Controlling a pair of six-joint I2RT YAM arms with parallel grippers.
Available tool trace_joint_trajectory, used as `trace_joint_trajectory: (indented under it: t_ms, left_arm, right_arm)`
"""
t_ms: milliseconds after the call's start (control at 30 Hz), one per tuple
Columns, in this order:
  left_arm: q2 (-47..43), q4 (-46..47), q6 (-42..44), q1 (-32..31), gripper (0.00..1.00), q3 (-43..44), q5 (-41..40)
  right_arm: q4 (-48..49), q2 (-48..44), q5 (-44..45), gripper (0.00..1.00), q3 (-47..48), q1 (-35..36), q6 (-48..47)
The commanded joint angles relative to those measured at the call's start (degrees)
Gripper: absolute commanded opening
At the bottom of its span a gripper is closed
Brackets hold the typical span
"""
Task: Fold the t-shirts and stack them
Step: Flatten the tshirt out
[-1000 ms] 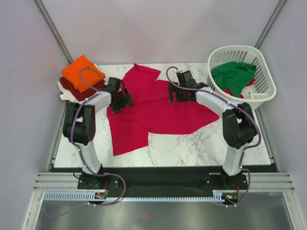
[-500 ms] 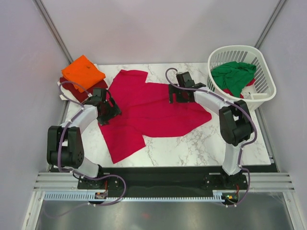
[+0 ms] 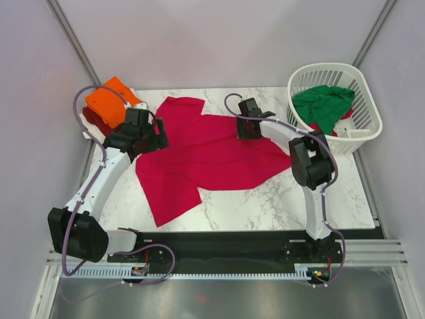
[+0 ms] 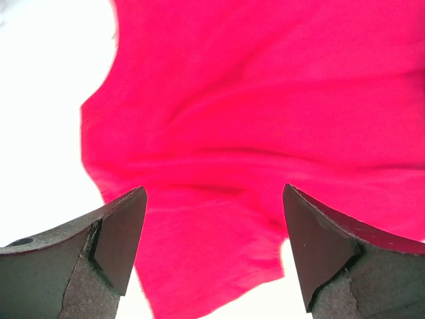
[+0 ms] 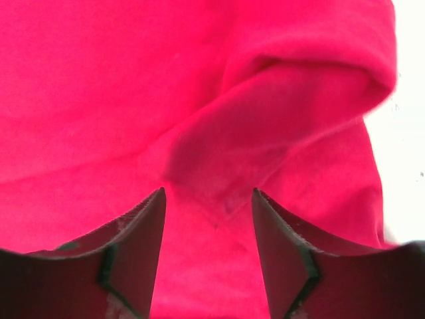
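While the left tool (image 4: 214, 188) hangs released, jaws wide, over the left part of the crimson t-shirt (image 3: 212, 149), the right tool (image 5: 208, 191) straddles a raised pucker of that cloth nearer the table's (image 3: 265, 199) far edge, and whether it pinches cannot be told. The shirt lies rumpled and unfolded across the table's middle. The orange t-shirt (image 3: 106, 103), folded on the stack at the far left corner, looks done; this one and the green t-shirt (image 3: 322, 106) in the basket (image 3: 358, 133) at the far right corner remain.

left pincer (image 4: 212, 199): swung left | crimson t-shirt (image 3: 212, 149): dragged left | right pincer (image 5: 208, 199): narrowed
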Motion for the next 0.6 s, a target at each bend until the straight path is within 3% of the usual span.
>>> trace_joint_trajectory:
  t_ms: [0, 167, 200, 267, 300, 367, 567]
  left_arm:
    - [0.34, -2.70, 4.96, -0.08, 0.90, -3.47, -6.03]
    - [-0.63, -2.44, 5.23, -0.69, 0.89, -3.56, -6.40]
    - [-0.71, -2.35, 5.23, -0.69, 0.89, -3.65, -6.48]
    - [-0.71, -2.35, 5.23, -0.70, 0.89, -3.83, -6.48]
    - [-0.71, -2.35, 5.23, -0.69, 0.89, -3.92, -6.31]
    - [-0.63, -2.35, 5.23, -0.78, 0.89, -4.00, -6.22]
    - [-0.71, -2.43, 5.14, -0.78, 0.89, -4.27, -6.48]
  right_arm:
    - [-0.97, 2.43, 2.02, 0.56, 4.06, -0.25, 0.40]
    - [-1.50, 3.23, 2.20, 0.38, 4.50, -0.69, 0.66]
    - [-1.42, 3.14, 2.63, 0.28, 4.50, -0.87, 0.66]
    - [-1.33, 2.53, 2.81, 0.20, 3.97, -0.78, 0.57]
    - [-1.42, 2.18, 2.99, 0.10, 3.89, -0.87, 0.49]
    - [-1.59, 1.04, 3.51, 0.00, 3.45, -0.87, 0.22]
    - [-5.28, -2.39, 10.43, 0.00, 5.46, -1.13, -4.33]
